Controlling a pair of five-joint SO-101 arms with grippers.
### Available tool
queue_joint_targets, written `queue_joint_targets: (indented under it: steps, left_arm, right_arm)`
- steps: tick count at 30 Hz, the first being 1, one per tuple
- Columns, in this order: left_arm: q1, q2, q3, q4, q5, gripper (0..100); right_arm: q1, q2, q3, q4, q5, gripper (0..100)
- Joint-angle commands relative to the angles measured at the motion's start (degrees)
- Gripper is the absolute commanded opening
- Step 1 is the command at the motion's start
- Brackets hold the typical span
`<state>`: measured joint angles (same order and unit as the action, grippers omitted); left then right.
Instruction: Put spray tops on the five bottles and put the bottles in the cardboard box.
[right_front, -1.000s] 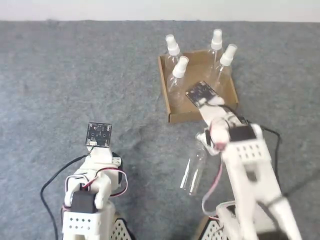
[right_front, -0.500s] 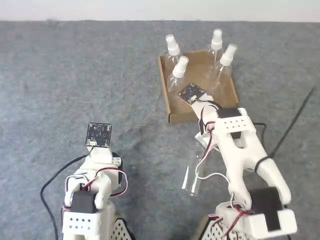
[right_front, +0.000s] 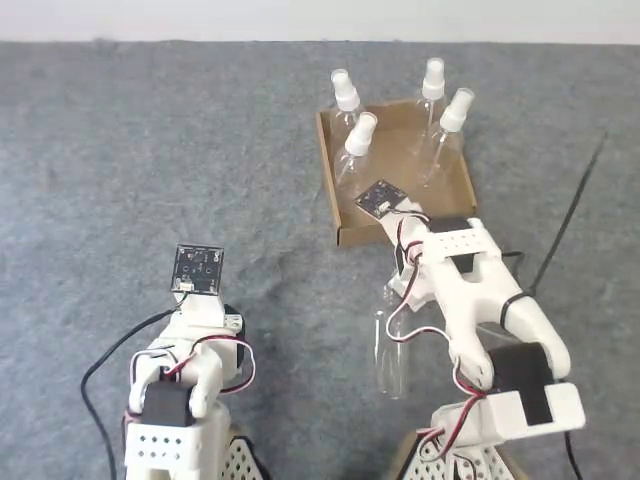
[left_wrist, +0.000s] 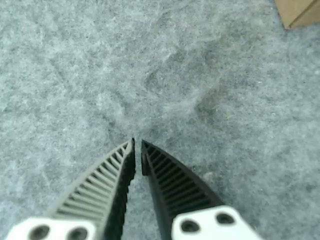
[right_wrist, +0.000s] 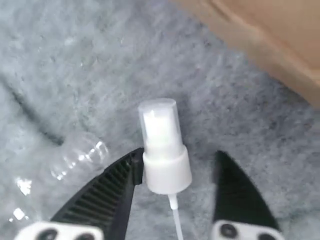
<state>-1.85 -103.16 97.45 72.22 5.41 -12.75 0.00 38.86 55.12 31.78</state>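
Note:
A white spray top (right_wrist: 162, 150) with its thin dip tube lies on the carpet between the fingers of my right gripper (right_wrist: 178, 154), which is open. One finger touches the top's collar and the other stands apart. The neck of a clear, capless bottle (right_wrist: 75, 156) lies beside it. From above, that bottle (right_front: 391, 350) lies on the carpet just in front of the cardboard box (right_front: 358, 237), under my right arm (right_front: 455, 265). Several bottles with spray tops (right_front: 357, 150) stand in the box. My left gripper (left_wrist: 137, 142) is shut and empty over bare carpet.
The left arm (right_front: 190, 350) sits folded at the near left. A corner of the box (left_wrist: 300, 12) shows in the left wrist view, and its wall (right_wrist: 270, 40) is close beyond the spray top. Grey carpet (right_front: 150, 150) covers the table.
My right arm has swung left and lowered toward the box's front. The lying bottle has turned from slanted to nearly straight toward the box. The left arm is unchanged.

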Motion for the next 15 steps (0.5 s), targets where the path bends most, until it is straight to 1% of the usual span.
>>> queue_joint_targets:
  steps: [1, 4, 10, 13, 15]
  left_arm:
    - [0.0, -1.14, -0.92, 0.26, 0.09, 1]
    - [0.0, -1.14, -0.92, 0.26, 0.09, 1]
    - [0.0, -1.14, -0.92, 0.26, 0.09, 1]
    - [0.0, -1.14, -0.92, 0.26, 0.09, 1]
    - [0.0, -1.14, -0.92, 0.26, 0.09, 1]
  right_arm:
    - [0.13, -1.98, -3.52, -0.13, -0.7, 10.0]
    - [0.31, -4.44, -3.52, 0.75, -3.6, 7.5]
    - [-0.13, -14.37, -4.31, 7.34, -4.22, 4.1]
    - [0.92, -20.35, -8.09, 12.62, -5.8, 3.8]
    - [0.92, -23.6, -13.36, 16.75, -6.24, 3.8]
